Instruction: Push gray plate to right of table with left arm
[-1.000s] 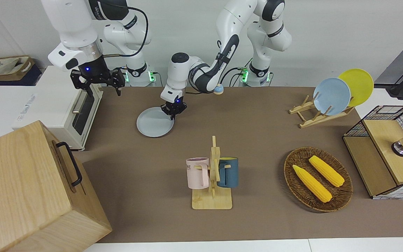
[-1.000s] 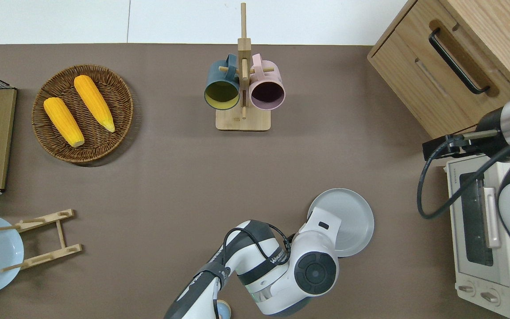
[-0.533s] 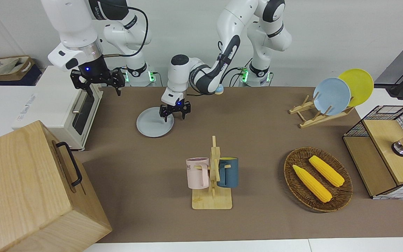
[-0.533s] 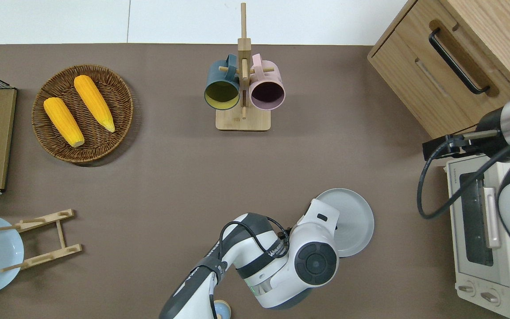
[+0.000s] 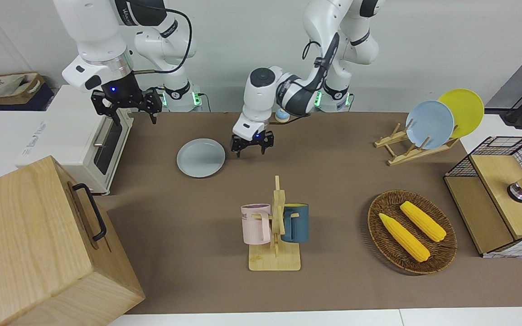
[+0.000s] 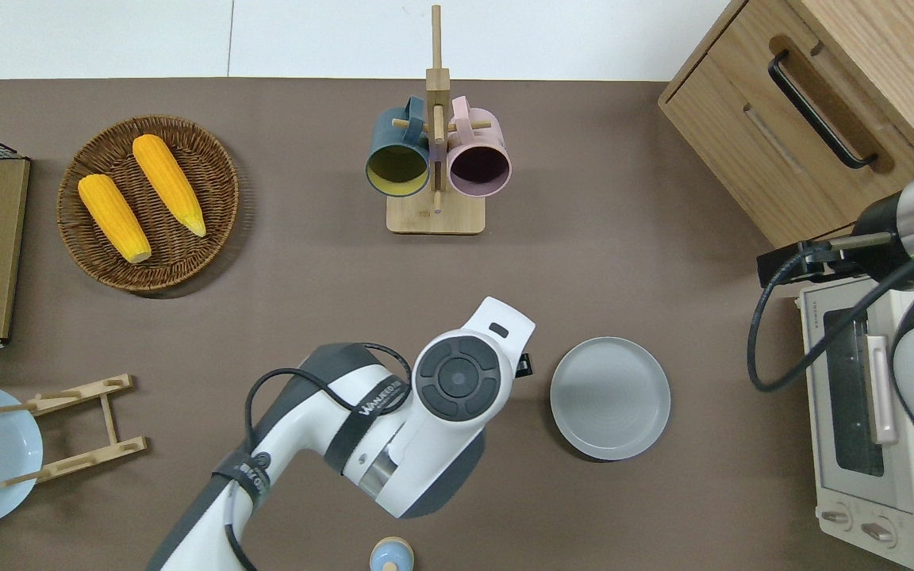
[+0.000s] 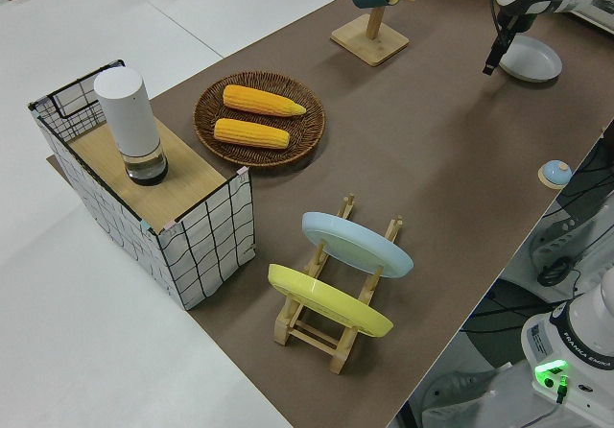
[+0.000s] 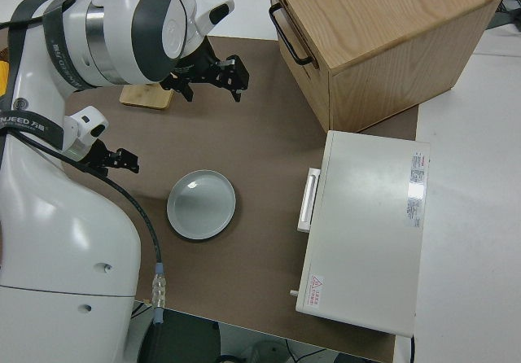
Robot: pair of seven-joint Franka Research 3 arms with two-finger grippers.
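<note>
Left hand (image 5: 252, 147) has lifted off the gray plate (image 5: 200, 157) — fingers spread, empty, just beside its rim; plate unmoved, push likely complete.

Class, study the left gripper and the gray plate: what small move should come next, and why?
Probably withdraw the left gripper toward its base. It is open and clear of the gray plate, which already lies flat on the table toward the right arm's end, near the toaster oven. The push looks finished.
</note>
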